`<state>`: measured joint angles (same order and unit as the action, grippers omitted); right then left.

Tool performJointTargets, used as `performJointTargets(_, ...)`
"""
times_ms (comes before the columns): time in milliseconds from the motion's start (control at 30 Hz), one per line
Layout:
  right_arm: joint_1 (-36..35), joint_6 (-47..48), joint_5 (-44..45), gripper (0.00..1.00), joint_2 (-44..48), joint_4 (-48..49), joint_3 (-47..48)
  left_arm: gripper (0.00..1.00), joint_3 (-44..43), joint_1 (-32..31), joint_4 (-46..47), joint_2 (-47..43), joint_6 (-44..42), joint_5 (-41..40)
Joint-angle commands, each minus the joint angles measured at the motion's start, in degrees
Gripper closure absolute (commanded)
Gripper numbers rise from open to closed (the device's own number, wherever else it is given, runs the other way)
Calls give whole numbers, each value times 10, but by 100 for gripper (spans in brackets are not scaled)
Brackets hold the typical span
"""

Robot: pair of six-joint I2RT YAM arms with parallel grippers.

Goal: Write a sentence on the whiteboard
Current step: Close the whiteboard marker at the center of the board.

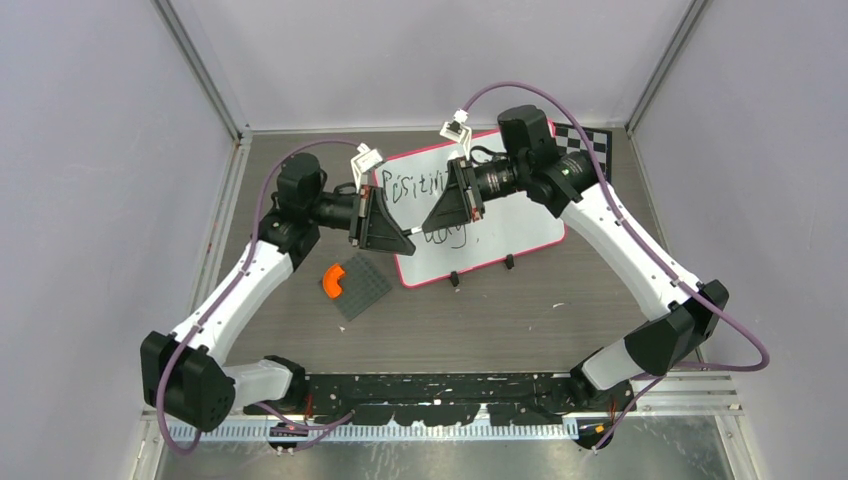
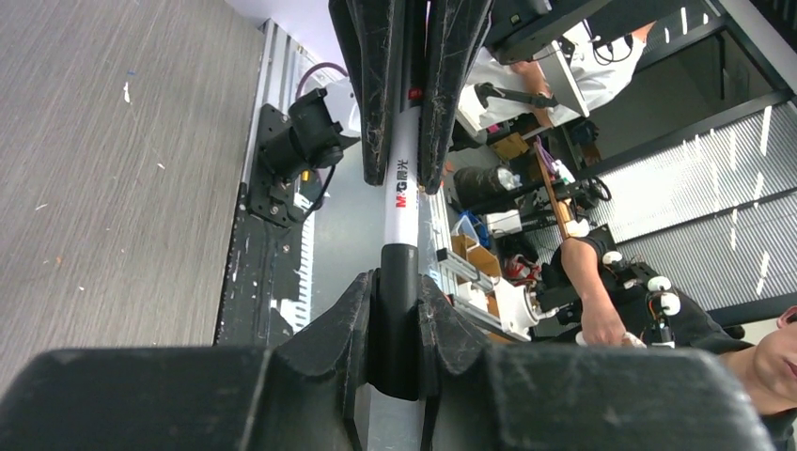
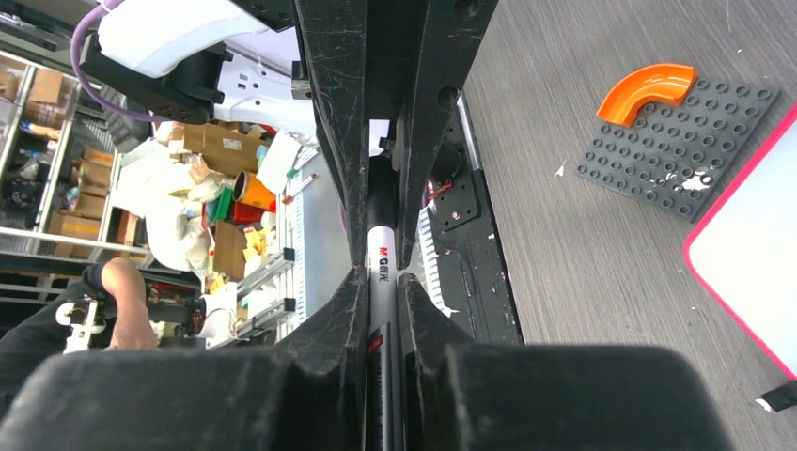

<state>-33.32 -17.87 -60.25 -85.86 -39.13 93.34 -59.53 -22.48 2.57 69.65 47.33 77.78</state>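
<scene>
Grey wood-grain desk (image 1: 560,310) under everything. Toward its far edge, a little right of the middle, the whiteboard (image 1: 520,225), face up and turned slightly askew. Along the whiteboard's far side, the sentence (image 1: 408,187) in thin black scrawl, with a short word beneath it, both partly hidden behind the grippers.

Above the whiteboard's left end, left gripper (image 2: 397,282) and right gripper (image 2: 404,174) nose to nose, sharing one marker (image 2: 404,221) held level in the air. Left gripper clamped tight on the marker's black end (image 2: 398,310), seemingly the cap. Right gripper clamped tight on the white barrel. Gripped from both ends like this, most likely to press cap and barrel together or pull them apart along one straight line. With writing on the whiteboard, capping the likelier reading, though not certain.

Just beside the whiteboard's near-left corner, toward the left side of the desk, a dark grey studded plate (image 1: 362,287), out of the way of the work. On the plate's left corner, a small orange curved piece (image 1: 332,281).
</scene>
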Motion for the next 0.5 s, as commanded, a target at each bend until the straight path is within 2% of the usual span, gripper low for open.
performJointTargets(0,-28,22,29,81,-10,-10,7,100,-41,-2,2,-10,-47,-49)
performJointTargets(100,14,8,28,47,-5,-10,15,100,-78,23,-151,-20,-178,-61)
performJointTargets(200,67,1,31,27,11,-9,25,100,-97,65,-256,-32,-276,-63)
performJointTargets(367,140,-7,35,25,42,-1,14,100,-94,205,-311,-59,-348,-68)
performJointTargets(467,169,-7,38,24,57,-2,-17,100,-110,314,-420,-55,-446,-152)
